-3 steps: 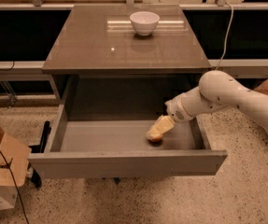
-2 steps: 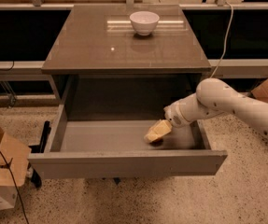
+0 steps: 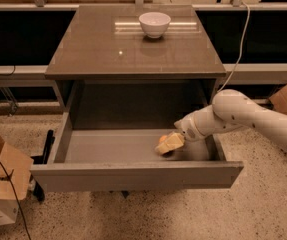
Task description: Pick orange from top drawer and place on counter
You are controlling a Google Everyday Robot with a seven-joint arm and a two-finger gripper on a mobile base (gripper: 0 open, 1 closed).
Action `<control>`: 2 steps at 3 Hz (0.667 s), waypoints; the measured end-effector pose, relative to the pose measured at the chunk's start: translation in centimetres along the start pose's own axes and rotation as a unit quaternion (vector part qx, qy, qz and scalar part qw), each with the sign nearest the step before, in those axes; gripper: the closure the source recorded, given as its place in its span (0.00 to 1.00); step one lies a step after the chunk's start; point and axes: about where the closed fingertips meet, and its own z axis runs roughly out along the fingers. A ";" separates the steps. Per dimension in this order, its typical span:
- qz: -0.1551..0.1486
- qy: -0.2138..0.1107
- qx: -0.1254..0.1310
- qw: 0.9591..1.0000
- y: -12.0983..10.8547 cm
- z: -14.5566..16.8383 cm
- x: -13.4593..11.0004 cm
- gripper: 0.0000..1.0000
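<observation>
You will find the end effector [image 3: 169, 144] down inside the top drawer [image 3: 133, 176], which stands pulled out beneath the front edge of the counter [image 3: 93, 54]. It sits low over the drawer floor, right of centre, nearer the counter's front right corner than its front left one. The orange [image 3: 161, 138] lies in the drawer right against the end effector's upper left side (only a small sliver of it shows past the pale casing). You cannot tell from here whether the end effector is open, closed, or gripping the fruit. What shows of the orange looks round, so no long axis or pointing direction can be read from it. The white arm [image 3: 243, 116] reaches in from the right, past the counter's right edge. On the counter, a white bowl [image 3: 154, 24] stands near the back edge.
</observation>
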 end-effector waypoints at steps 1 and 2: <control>0.002 -0.002 0.001 1.000 0.5 -0.3 0.0 0.42; 0.004 -0.004 0.002 1.000 1.0 -0.6 0.0 0.65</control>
